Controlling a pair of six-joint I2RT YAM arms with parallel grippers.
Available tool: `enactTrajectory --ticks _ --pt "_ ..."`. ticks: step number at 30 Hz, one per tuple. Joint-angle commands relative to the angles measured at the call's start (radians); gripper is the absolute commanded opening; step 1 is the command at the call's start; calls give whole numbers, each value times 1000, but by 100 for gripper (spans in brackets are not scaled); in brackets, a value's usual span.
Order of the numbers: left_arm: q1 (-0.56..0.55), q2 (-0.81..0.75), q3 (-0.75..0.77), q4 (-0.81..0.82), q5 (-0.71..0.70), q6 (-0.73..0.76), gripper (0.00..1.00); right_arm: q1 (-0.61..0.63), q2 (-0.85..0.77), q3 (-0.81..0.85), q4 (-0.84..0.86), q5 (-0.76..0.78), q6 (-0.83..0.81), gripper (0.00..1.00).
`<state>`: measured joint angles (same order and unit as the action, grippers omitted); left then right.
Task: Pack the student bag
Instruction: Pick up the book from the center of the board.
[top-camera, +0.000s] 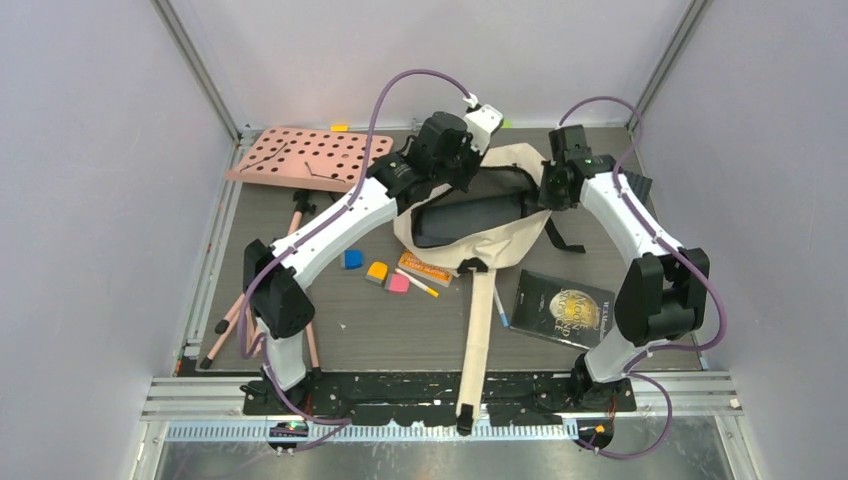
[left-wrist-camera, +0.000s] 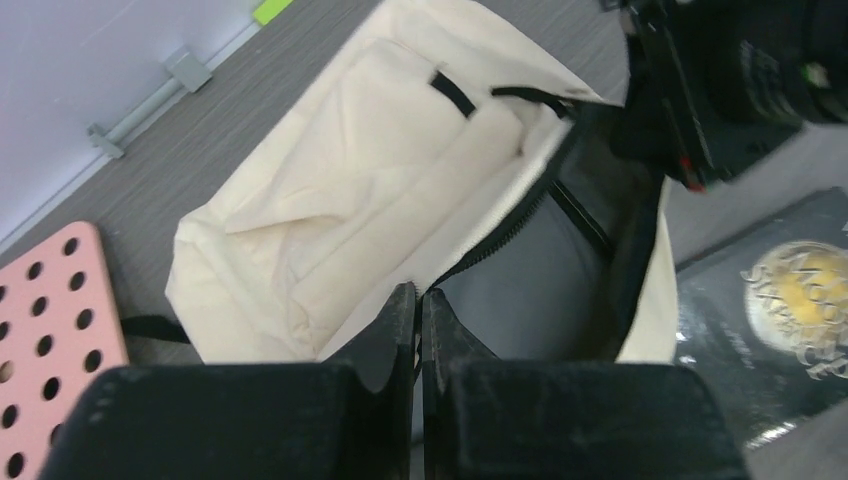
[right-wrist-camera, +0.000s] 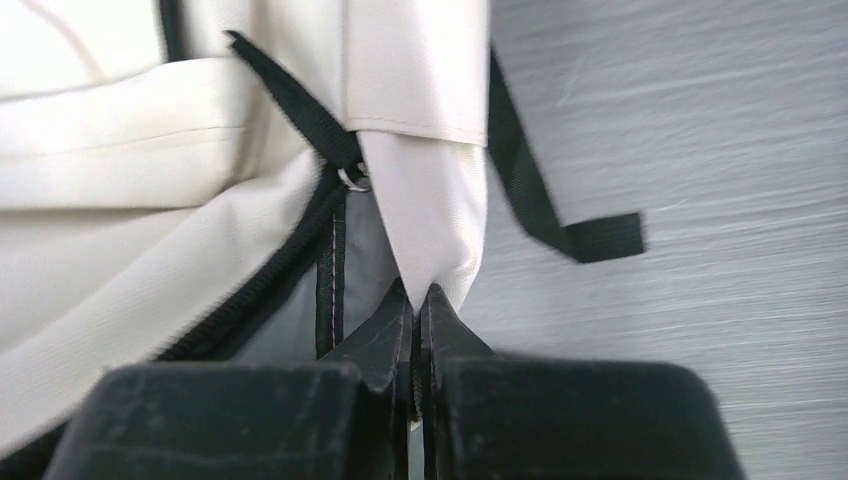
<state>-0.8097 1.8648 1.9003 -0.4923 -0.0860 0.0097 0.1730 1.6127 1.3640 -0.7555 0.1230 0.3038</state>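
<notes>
The student bag, of cream cloth with grey lining and a black zip, is shown open at the far middle of the grey tabletop. Its rim is pinched by the left tool and a cream fold by the right tool. A pink perforated board is seen far left, a glossy dark book near right, and small coloured blocks near left.

We see a pink perforated board lying flat at the far left of the grey table, and pink rods near the left edge. A blue block, an orange block and a pink block sit in a row mid-table, with a white pen just beside them. A dark book lies further right.
</notes>
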Motion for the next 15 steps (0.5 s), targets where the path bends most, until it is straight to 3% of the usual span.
enactTrajectory --ticks 1,7,11,13,15 --pt "0 -110 62 15 141 -100 0 -75 49 117 -19 137 -127 1" --pt "-2 -108 30 72 161 -151 0 -135 179 286 -33 107 -150 3" --pt "12 -15 95 94 128 -98 0 -137 198 365 -61 54 -101 40" --pt "34 39 153 98 121 -93 0 -137 179 361 -61 25 -70 52" --pt "65 93 208 106 126 -107 0 -135 155 337 -62 6 -34 58"
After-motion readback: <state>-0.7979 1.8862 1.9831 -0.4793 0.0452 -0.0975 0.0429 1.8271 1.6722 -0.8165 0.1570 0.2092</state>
